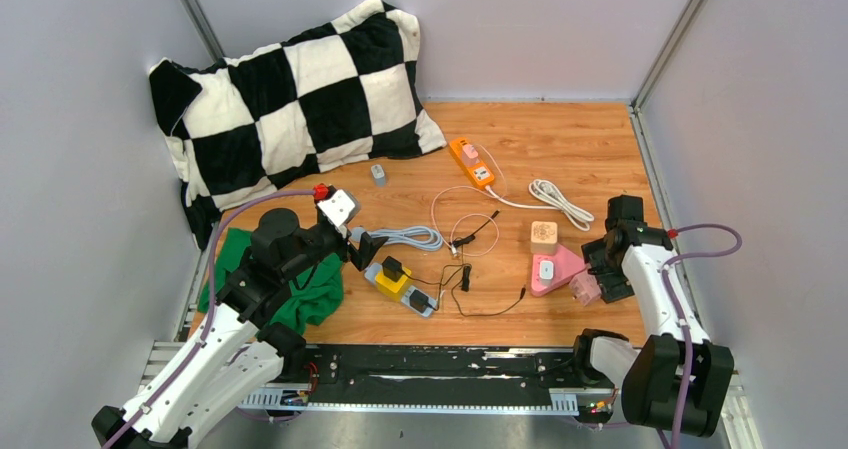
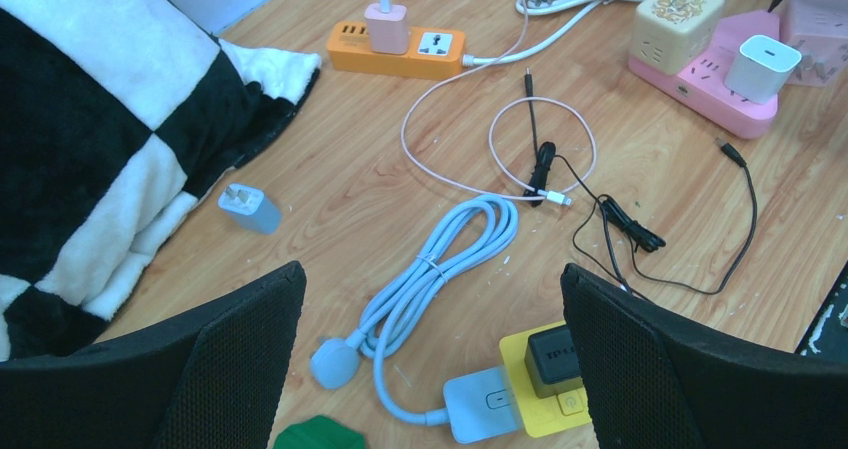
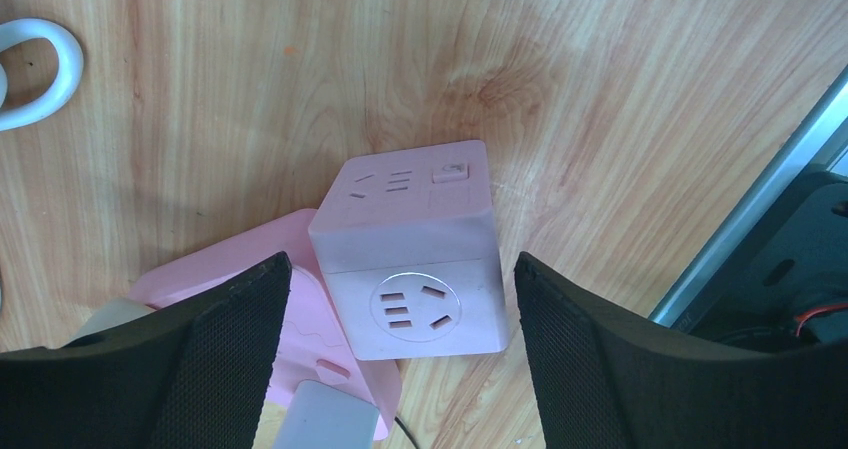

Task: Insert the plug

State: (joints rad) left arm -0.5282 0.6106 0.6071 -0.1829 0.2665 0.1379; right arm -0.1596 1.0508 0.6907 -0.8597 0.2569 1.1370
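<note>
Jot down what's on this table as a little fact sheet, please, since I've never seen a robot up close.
Surface: wooden table
Left tool: open, pale blue cable ahead of it
Right tool: open, straddling pink cube socket
Power strips: orange strip, yellow strip, pink strip
Soft items: checkered pillow, green cloth

- Counter [image 1: 560, 139]: smooth wood-grain boards, faint sheen.
- Pillow [image 1: 300, 99]: plush, fuzzy cloth.
- Cube socket [image 3: 410, 219]: smooth matt pink plastic.
- Green cloth [image 1: 320, 294]: soft matt fabric.
- Right pincer [image 3: 400, 259] pads [image 3: 200, 369]: black, finely dimpled, matt.
</note>
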